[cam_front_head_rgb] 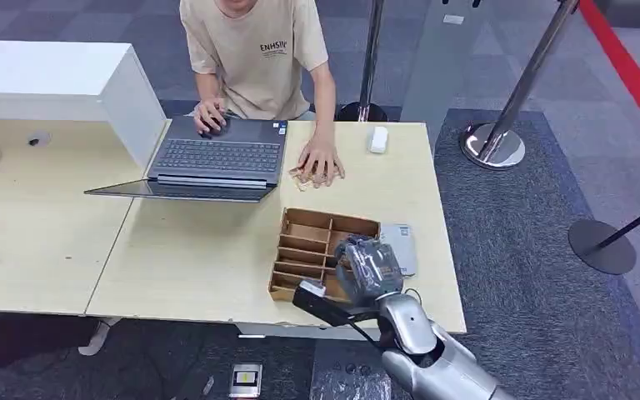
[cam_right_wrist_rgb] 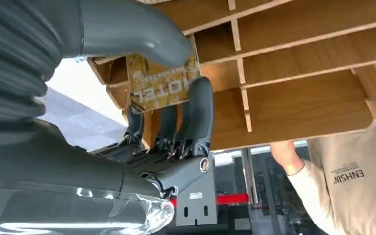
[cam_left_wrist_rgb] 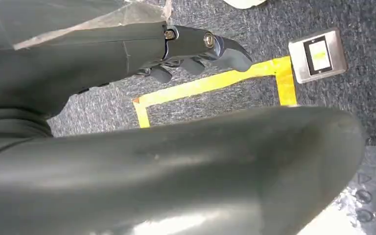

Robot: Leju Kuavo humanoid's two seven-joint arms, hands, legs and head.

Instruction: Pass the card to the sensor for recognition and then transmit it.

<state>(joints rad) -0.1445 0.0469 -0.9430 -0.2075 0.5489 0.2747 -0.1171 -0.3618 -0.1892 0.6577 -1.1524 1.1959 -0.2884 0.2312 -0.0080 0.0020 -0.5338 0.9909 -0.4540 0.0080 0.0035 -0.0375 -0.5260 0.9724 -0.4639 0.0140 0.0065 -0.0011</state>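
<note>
My right hand (cam_front_head_rgb: 369, 265) hovers over the right side of a wooden divider box (cam_front_head_rgb: 304, 250) on the table. In the right wrist view, the thumb and fingers (cam_right_wrist_rgb: 196, 117) pinch a gold-brown card (cam_right_wrist_rgb: 161, 88) with white "HOTEL" lettering, close against the wooden divider box (cam_right_wrist_rgb: 298, 73). A flat grey sensor pad (cam_front_head_rgb: 402, 247) lies on the table just right of the box, partly behind my hand. The left hand (cam_left_wrist_rgb: 191, 49) hangs over the carpet with its fingers loosely bent and nothing in them.
A person in a beige shirt (cam_front_head_rgb: 258, 50) sits across the table, one hand on an open laptop (cam_front_head_rgb: 217, 157), the other (cam_front_head_rgb: 320, 162) flat on the table. A small white object (cam_front_head_rgb: 377, 139) lies near the far edge. Stanchion bases (cam_front_head_rgb: 492, 146) stand to the right. A silver device (cam_left_wrist_rgb: 318, 54) lies on the floor beside yellow tape (cam_left_wrist_rgb: 210, 83).
</note>
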